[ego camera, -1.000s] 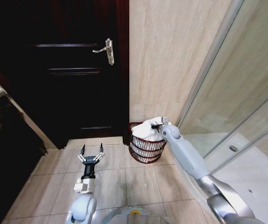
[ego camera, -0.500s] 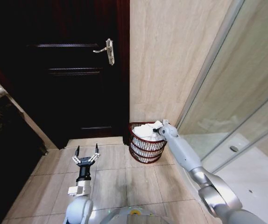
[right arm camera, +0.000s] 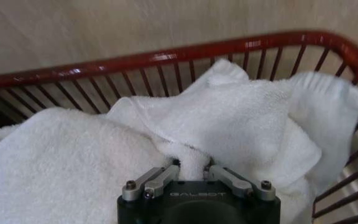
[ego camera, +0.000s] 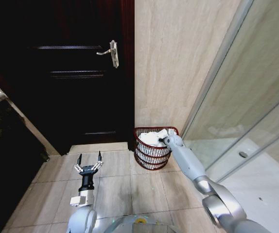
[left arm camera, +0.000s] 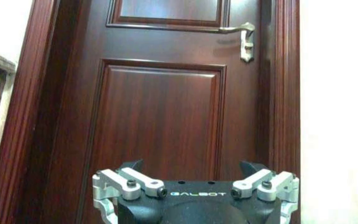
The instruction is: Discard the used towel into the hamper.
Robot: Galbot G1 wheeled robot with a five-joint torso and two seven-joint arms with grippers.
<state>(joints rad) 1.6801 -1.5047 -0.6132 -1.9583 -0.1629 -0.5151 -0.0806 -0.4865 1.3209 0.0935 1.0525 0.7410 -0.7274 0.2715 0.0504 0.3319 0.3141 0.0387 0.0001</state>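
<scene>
The hamper (ego camera: 151, 156) is a small round red-brown thin-barred basket on the floor against the beige wall. A white towel (ego camera: 151, 137) lies bunched inside it, just below the rim. My right gripper (ego camera: 163, 141) reaches down into the hamper from its right side. In the right wrist view the gripper (right arm camera: 190, 169) is shut on a fold of the towel (right arm camera: 241, 116), with the hamper rim (right arm camera: 166, 57) curving behind. My left gripper (ego camera: 89, 161) hovers low over the floor tiles left of the hamper, open with nothing in it, and faces the door (left arm camera: 160, 116).
A dark wooden door (ego camera: 76, 82) with a metal handle (ego camera: 111, 52) stands left of the hamper. A glass shower screen (ego camera: 236, 111) runs along the right. A dark counter (ego camera: 3, 145) sits at the far left. Open floor tiles (ego camera: 125, 184) lie in front.
My right gripper has gone down into the hamper with the towel, which now sits lower, inside the rim. My left gripper has drifted a little to the left.
</scene>
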